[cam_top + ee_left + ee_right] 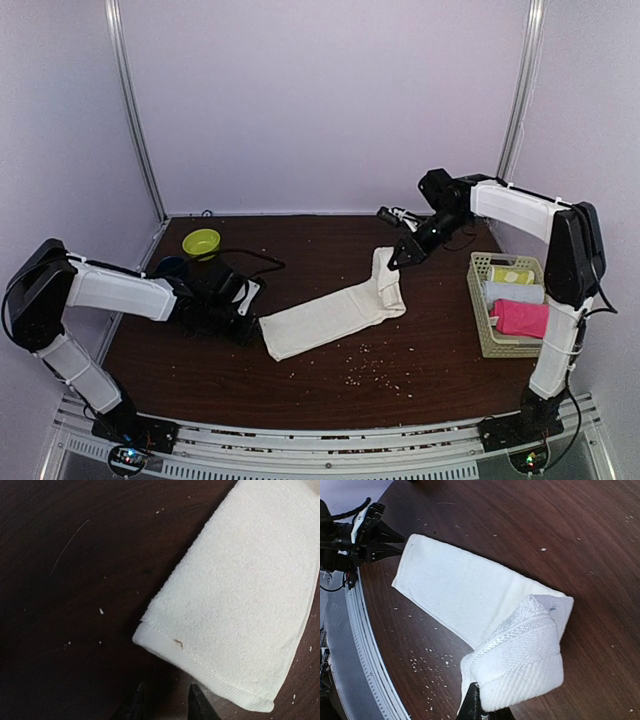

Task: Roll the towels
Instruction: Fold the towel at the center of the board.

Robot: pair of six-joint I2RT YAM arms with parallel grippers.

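Top external first: I see the cream towel (330, 315) lying slantwise on the brown table (430, 385) between the two arms, its left end flat and its right end lifted and curled over on itself. My right gripper (402, 253) sits at that curled end and my left gripper (250, 322) at the flat end. Off the cream towel's right end, apart from it, stands the basket (483, 338). The pink towel (522, 318) lies in it beside a white roll (515, 293) and a yellow-green roll (512, 275); whether the pink one is already rolled I cannot tell. Crumbs (365, 365) dot the table just on my side of the cream towel. Left wrist: the cream towel's hemmed corner lies just beyond my fingertips (200, 705), which stand partly apart with only dark table between them, gripping nothing. Whether one tip presses on the hem I cannot tell. Right wrist: the jaws are pinched tight on the cream towel's first turn, a fat, loose fold rather than a firm roll, and the rest of the cloth runs flat away toward the left gripper. Risks, as I judge them: the fold is slack, so rolling on could give a lopsided or coning roll. The small pinch could slip off the cloth. If the flat end is not pinned, the whole towel may drag along instead of winding. Crumbs could also get wound in.
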